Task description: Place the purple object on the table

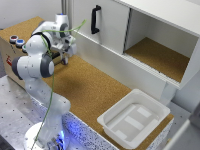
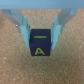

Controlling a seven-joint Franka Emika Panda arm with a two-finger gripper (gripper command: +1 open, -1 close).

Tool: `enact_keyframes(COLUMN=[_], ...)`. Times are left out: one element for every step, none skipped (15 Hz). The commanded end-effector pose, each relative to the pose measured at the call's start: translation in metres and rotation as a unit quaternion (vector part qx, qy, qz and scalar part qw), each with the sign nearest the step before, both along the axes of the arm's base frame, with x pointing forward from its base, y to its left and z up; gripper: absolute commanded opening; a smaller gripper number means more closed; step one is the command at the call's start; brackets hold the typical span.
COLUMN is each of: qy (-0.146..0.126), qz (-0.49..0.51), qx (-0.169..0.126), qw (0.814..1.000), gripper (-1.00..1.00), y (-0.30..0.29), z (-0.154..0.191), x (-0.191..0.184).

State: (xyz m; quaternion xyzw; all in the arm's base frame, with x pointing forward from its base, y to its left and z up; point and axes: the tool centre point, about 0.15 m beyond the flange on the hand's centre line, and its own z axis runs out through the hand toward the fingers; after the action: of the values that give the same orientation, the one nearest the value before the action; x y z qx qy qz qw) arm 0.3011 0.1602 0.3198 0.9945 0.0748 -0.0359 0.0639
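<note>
- Brown cork covered the long table [image 1: 95,92], and a white cabinet [image 1: 150,35] with a black handle [image 1: 95,19] stood along its far side in the exterior view.
- A white tub [image 1: 134,117] sat on the table near that view's right end, and a raised box with round buttons [image 1: 16,41] sat at the left end.
- The gripper [image 1: 65,59] hung over the cork near the box. I could not see the purple object from there.
- Up close in the wrist view, the purple object [image 2: 41,43] was a small dark cube with yellow marks like a line and a letter A.
- It sat between the two pale blue fingers [image 2: 25,33], which were closed tight on its sides.
- It was held above the cork; I could not tell how far.
- I think the good way was to go straight down until the cube rested flat, then open the fingers slowly so it did not tip.
- After that, lifting straight up should keep it from being bumped.
</note>
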Motion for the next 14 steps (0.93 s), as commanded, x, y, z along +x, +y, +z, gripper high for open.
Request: enact_keyframes(qy=[-0.048, -0.056, -0.064, -0.067, -0.068, -0.069, -0.069, -0.067, -0.064, -0.041, -0.017, 0.000, 0.005, 0.002], qz=[-0.007, -0.022, -0.035, -0.049, -0.056, -0.051, -0.043, -0.032, -0.029, -0.028, -0.022, -0.016, -0.018, -0.028], qx=[0.075, 0.088, 0.101, 0.127, 0.141, 0.152, 0.150, 0.148, 0.151, 0.141, 0.139, 0.139, 0.120, 0.115], qw=[0.996, 0.994, 0.992, 0.988, 0.986, 0.985, 0.985, 0.986, 0.986, 0.989, 0.990, 0.990, 0.993, 0.993], gripper=[-1.00, -1.00, -1.00, -1.00, -1.00, -1.00, -1.00, -1.00, -1.00, -1.00, 1.00, 1.00, 1.00, 1.00], y=[-0.046, -0.051, -0.055, -0.059, -0.057, -0.050, -0.042, -0.035, -0.032, -0.031, -0.030, -0.029, -0.029, -0.030], z=[-0.074, -0.081, -0.086, -0.094, -0.098, -0.098, -0.097, -0.094, -0.092, -0.092, -0.092, -0.091, -0.084, -0.072], x=[-0.003, 0.001, 0.005, 0.014, 0.025, 0.038, 0.049, 0.057, 0.063, 0.068, 0.072, 0.073, 0.070, 0.061])
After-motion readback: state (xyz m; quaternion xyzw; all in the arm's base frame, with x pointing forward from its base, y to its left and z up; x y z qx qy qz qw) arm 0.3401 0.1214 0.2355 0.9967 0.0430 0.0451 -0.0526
